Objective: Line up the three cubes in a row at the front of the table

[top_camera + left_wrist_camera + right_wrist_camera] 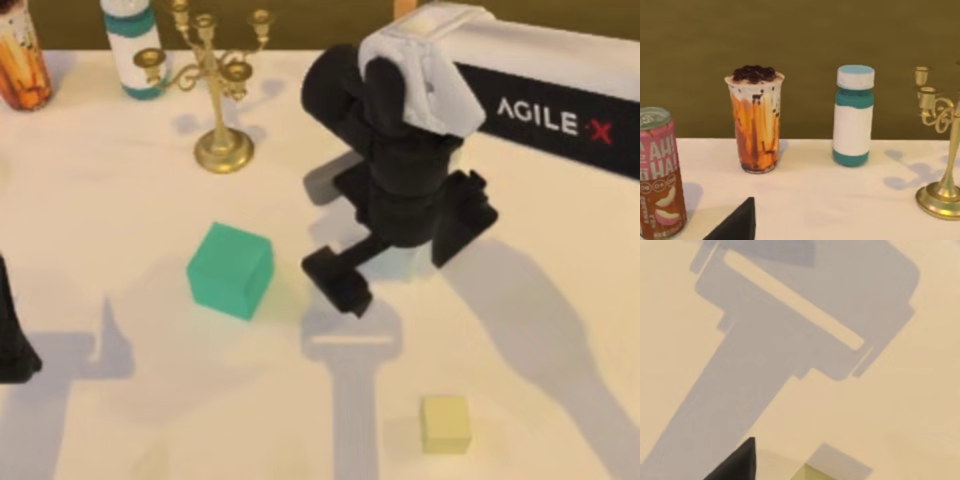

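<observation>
1. Teal-green cube [231, 270] sits mid-tabletop, just left of the right gripper [395, 250].
2. Yellow cube [445, 423] lies nearer the front, below that gripper.
3. Whether its jaws are open, I cannot tell.
4. Left gripper [12, 340] is parked at the left edge.

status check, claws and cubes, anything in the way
Right claw over mid-table, just right of the teal cube. Left arm parked at left edge. Teal cube mid-table, yellow cube at front. Candelabra at back, clear of the path.
</observation>
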You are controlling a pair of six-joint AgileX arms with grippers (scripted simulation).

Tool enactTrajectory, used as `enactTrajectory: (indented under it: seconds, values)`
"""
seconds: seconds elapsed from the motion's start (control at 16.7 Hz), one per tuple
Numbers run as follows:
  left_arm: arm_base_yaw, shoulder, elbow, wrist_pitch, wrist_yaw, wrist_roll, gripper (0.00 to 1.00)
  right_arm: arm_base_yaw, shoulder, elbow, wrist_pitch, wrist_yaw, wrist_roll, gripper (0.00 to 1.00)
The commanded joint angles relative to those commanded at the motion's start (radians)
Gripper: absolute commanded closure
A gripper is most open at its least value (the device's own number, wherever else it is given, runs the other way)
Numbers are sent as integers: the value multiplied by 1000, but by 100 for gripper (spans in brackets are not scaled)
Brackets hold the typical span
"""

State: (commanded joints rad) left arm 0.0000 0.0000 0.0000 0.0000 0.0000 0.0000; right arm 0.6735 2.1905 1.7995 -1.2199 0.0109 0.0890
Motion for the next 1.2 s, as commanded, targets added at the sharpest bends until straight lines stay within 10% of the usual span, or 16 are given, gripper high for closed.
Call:
enactTrajectory:
  seconds: [0.48,1.2]
  values:
    - [0,0,0,0,0,0,0,-122,282,449,-147,-5,-573,0]
    - [0,0,0,0,0,0,0,-138,325,407,-42,-4,-628,0]
